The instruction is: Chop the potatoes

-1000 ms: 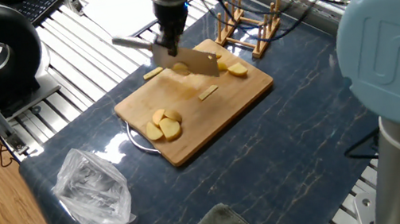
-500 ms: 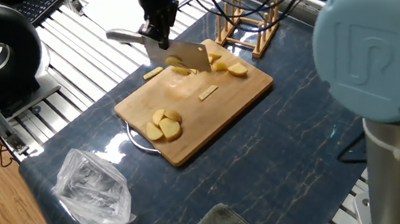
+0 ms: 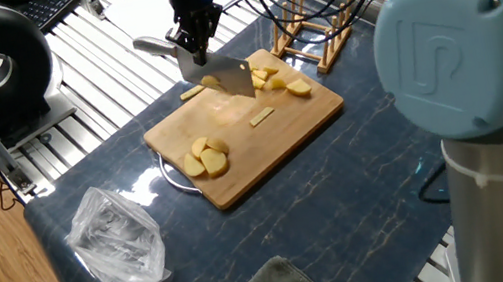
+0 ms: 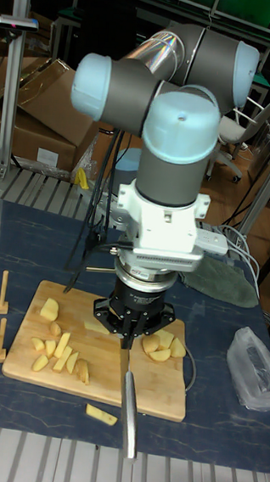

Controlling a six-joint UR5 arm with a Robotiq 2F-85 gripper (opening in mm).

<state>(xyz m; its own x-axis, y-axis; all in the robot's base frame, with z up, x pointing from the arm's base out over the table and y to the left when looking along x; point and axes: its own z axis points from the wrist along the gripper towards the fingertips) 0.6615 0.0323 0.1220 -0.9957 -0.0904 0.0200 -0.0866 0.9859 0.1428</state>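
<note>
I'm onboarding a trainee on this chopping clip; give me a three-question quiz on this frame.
1. True or false: the pincer is shut on the cleaver.
2. Where does one potato stick lie: (a) on the bamboo cutting board, (b) off it, on the blue table?
3. What crumpled item sits at the table's near-left corner?

Key: 1 true; 2 b; 3 a clear plastic bag.

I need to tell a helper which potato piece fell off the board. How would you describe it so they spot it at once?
Find the bamboo board on the dark blue table. Just past its far left edge, below the knife held by the claw, lies one potato stick. It alone rests on the table; every other piece sits on the board.
</note>
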